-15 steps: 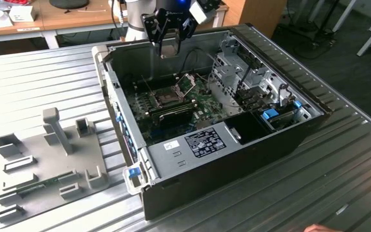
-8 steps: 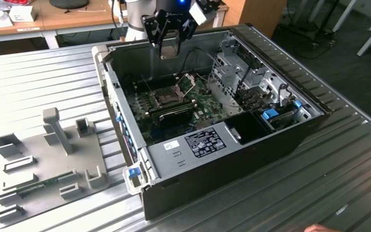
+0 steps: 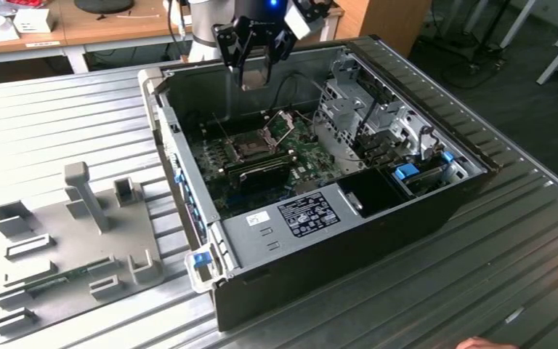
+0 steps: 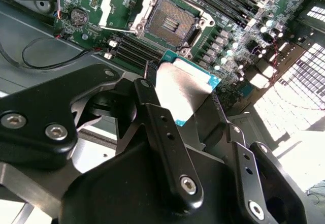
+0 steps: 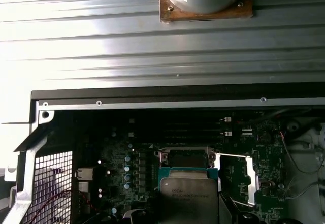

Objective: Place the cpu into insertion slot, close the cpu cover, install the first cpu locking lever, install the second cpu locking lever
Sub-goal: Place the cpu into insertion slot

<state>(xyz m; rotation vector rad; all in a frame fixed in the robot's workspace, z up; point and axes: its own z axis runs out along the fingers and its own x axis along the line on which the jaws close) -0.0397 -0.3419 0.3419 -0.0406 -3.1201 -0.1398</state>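
My gripper (image 3: 255, 67) hangs over the back of the open computer case (image 3: 434, 211), shut on the cpu (image 3: 255, 77). In the second wrist view the cpu (image 4: 184, 89) shows a dull grey top with a teal edge between the black fingers (image 4: 152, 112). Below it on the green board lies the insertion slot (image 4: 170, 25), its dark centre bare. The cpu cover (image 4: 120, 1) stands flipped open beside it. From the exterior view the insertion slot (image 3: 250, 150) is well below the gripper, with the cpu cover (image 3: 284, 125) raised at its far side. The first wrist view has the cpu (image 5: 188, 193) just in front of the insertion slot (image 5: 185, 158).
Long black memory slots (image 4: 218, 0) and a black cable (image 4: 45, 56) flank the socket. A drive cage (image 3: 371, 120) fills the case's side at the exterior view's right. A grey fixture plate (image 3: 75, 240) with posts lies on the ribbed metal table (image 3: 511, 247). A fingertip (image 3: 478, 343) shows at the bottom edge.
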